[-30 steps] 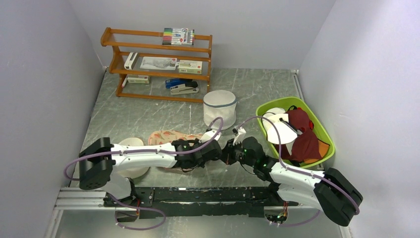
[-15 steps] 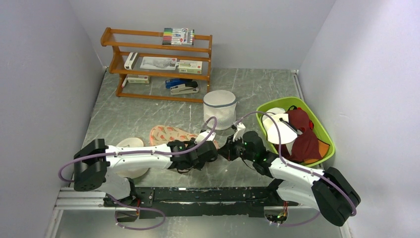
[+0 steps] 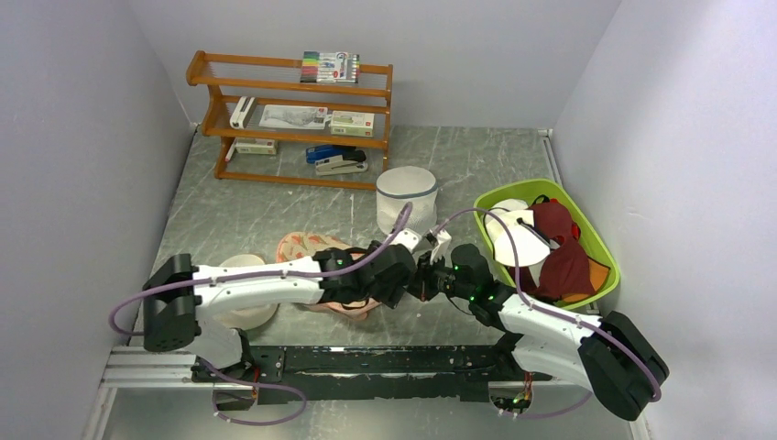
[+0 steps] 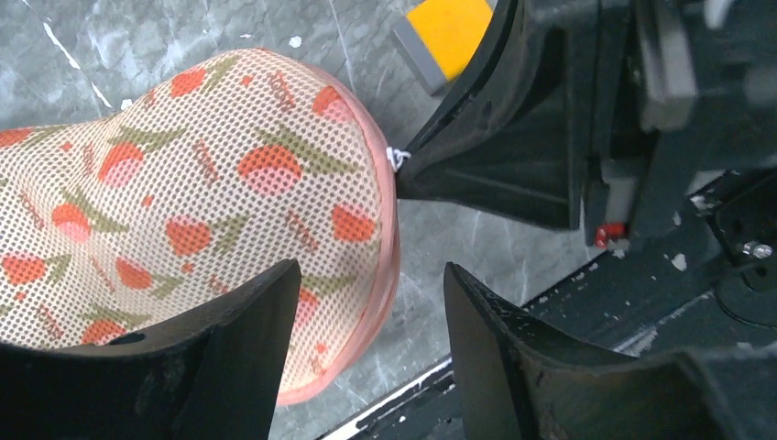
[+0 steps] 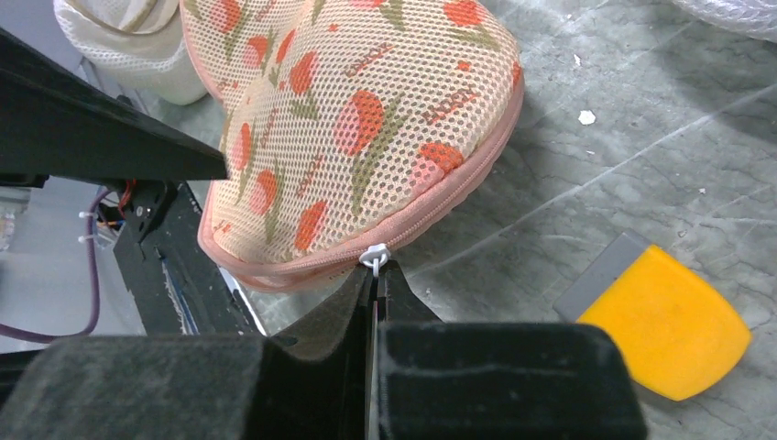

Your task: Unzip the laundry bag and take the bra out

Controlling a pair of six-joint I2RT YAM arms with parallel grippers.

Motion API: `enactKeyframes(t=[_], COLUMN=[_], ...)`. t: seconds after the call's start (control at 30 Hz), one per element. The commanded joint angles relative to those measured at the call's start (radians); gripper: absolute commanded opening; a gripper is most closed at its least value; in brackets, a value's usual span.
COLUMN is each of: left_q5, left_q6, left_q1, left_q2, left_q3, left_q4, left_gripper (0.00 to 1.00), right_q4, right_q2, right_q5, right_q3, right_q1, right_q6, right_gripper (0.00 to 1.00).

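The laundry bag [image 3: 302, 246] lies flat on the table, beige mesh with orange-red and green flowers and a pink zip edge [image 4: 229, 183] [image 5: 348, 110]. It is zipped closed, and the bra is hidden. My right gripper [image 5: 376, 268] is shut on the white zipper pull [image 5: 374, 254] at the bag's near right end; the same pull [image 4: 396, 158] shows in the left wrist view. My left gripper [image 4: 371, 270] hangs open over the bag's right end, its fingers astride the pink edge and holding nothing. Seen from above, both grippers [image 3: 396, 275] [image 3: 423, 280] meet there.
A yellow scraper [image 5: 664, 330] lies on the table right beside my right gripper. Behind stand a white mesh cylinder [image 3: 406, 197] and a wooden shelf [image 3: 293, 119]. A green basket [image 3: 600, 247] of garments sits at the right, and a cream cap [image 3: 240, 266] at the left.
My left gripper has gone from shut to open and moved right, over the bag's right end. The right gripper stays shut on the zipper pull, almost unmoved.
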Motion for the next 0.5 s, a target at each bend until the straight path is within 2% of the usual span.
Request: enactKeyframes(t=[0.0,0.17,0.33,0.47], left_q5=[-0.052,-0.093,-0.123,-0.141], left_q6=[0.045,0.044,0.015,-0.008], left_q1=[-0.006,-0.005,-0.007,-0.005], left_q2=[0.077,0.147,0.181,0.136], left_q3=[0.044,0.046,0.046,0.011], left_q4=[-0.008,-0.019,-0.059,-0.091], left_gripper=[0.68,0.55,0.3,0.12], right_q4=[0.052,0.053,0.033,0.03], right_q2=[-0.005,-0.019,-0.022,-0.022], right_q5=[-0.019,-0.018,-0.006,0.038], right_q3=[-0.009,-0.012,-0.008,-0.022], right_q1=[0.009,0.012,0.012,0.012], right_q6=[0.02,0.024,0.017,0.013], right_gripper=[0.0,0.0,0.0,0.0])
